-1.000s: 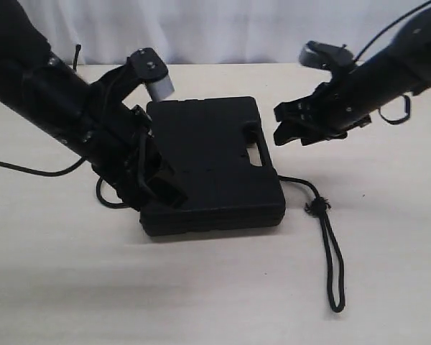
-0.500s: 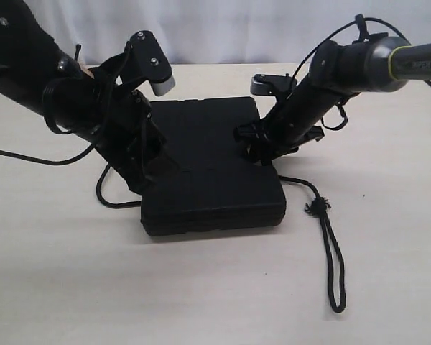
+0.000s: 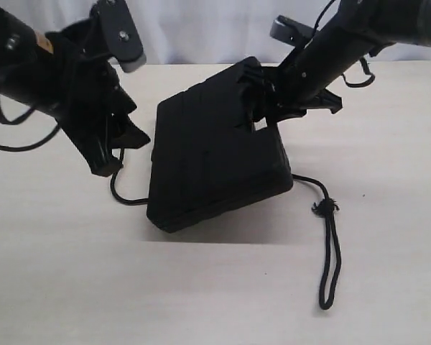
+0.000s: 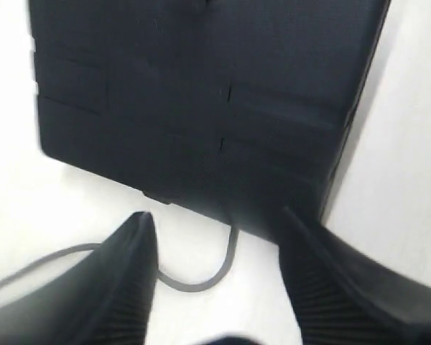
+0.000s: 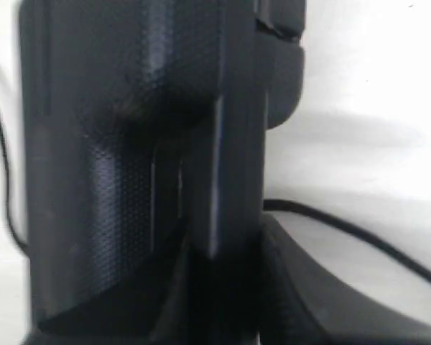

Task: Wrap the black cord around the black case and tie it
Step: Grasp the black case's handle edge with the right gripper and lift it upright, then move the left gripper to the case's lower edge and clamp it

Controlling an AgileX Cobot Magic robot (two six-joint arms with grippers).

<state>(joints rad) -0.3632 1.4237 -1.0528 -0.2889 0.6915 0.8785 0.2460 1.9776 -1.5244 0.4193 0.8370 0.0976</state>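
While the right gripper (image 3: 262, 108) is clamped on the handle edge of the black case (image 3: 208, 158), that edge stands tilted off the table (image 3: 72, 273). Left gripper (image 3: 121, 152), jaws apart and empty, hangs beside the case's opposite side. Black cord (image 3: 329, 244) emerges from under the case.

Tilted black case (image 3: 208, 158) over black cord (image 3: 325, 207)

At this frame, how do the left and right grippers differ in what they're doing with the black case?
The left gripper is open and holds nothing; the right gripper is shut on the black case at its handle edge. The left gripper hangs clear of the case's side, above a stretch of the black cord; the right gripper holds its edge raised, so the case tilts. Both face the case.
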